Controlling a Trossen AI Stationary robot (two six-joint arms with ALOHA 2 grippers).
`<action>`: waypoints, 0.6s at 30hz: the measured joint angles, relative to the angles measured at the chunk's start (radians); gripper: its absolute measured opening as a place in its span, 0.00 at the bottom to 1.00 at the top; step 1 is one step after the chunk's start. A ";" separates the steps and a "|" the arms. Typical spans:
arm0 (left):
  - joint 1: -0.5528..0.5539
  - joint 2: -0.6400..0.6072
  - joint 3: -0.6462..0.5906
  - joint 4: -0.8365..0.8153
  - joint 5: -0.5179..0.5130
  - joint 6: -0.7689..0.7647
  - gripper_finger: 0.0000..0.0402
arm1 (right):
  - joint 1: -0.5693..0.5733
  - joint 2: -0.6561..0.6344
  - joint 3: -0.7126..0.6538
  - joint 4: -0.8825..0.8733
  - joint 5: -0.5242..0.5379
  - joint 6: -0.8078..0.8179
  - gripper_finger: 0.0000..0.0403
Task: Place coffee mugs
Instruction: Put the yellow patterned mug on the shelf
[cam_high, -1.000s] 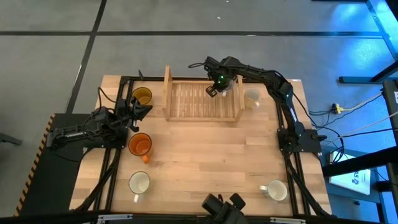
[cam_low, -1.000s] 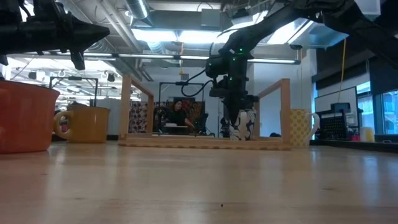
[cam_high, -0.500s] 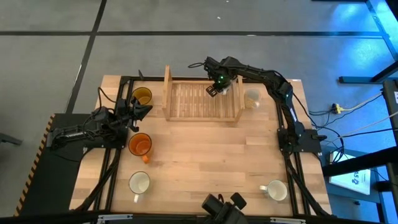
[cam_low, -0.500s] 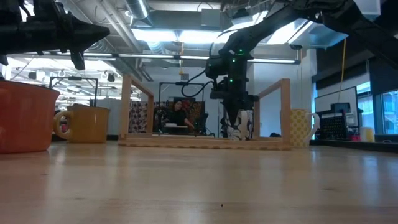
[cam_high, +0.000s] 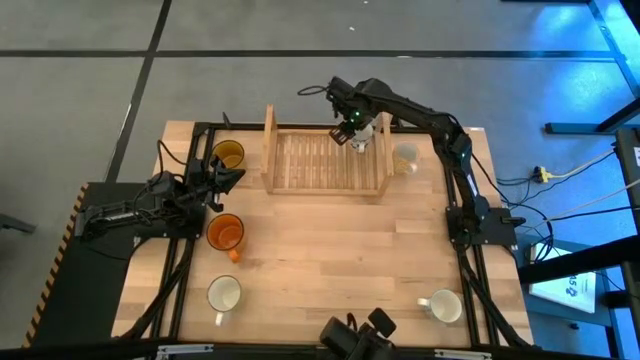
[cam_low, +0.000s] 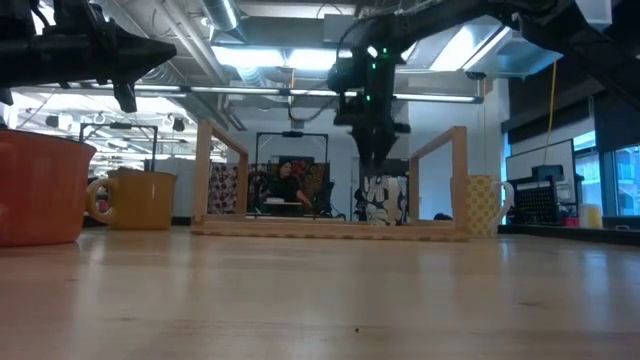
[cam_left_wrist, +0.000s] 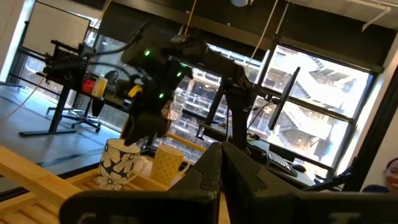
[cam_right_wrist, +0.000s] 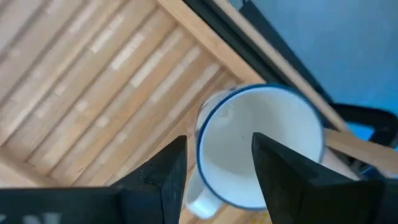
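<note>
I've lifted my right gripper (cam_low: 371, 160) off the floral mug (cam_low: 384, 201), fingers apart. It now stands in the tray (cam_high: 300, 160) near the desk's far edge, one placement done. My left gripper (cam_high: 222, 178) waits by the left edge; its fingers are closed.

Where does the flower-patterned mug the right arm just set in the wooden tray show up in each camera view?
High view: flowered mug at the tray's far right corner, under the right gripper.
Low view: mug stands inside the tray, below the gripper.
Left wrist view: mug beside a cream mug.
Right wrist view: seen from above, between open jaws.
Shared landmark: wooden tray.
</note>
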 joint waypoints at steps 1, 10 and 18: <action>0.000 0.000 0.000 0.000 0.000 0.000 0.01 | 0.007 -0.003 0.017 -0.014 0.003 -0.004 0.41; 0.000 0.000 0.000 0.000 0.000 0.000 0.01 | 0.048 -0.140 0.045 -0.063 0.008 -0.015 0.41; 0.000 0.000 0.000 0.000 0.000 0.000 0.01 | 0.047 -0.246 0.045 -0.176 0.115 -0.002 0.41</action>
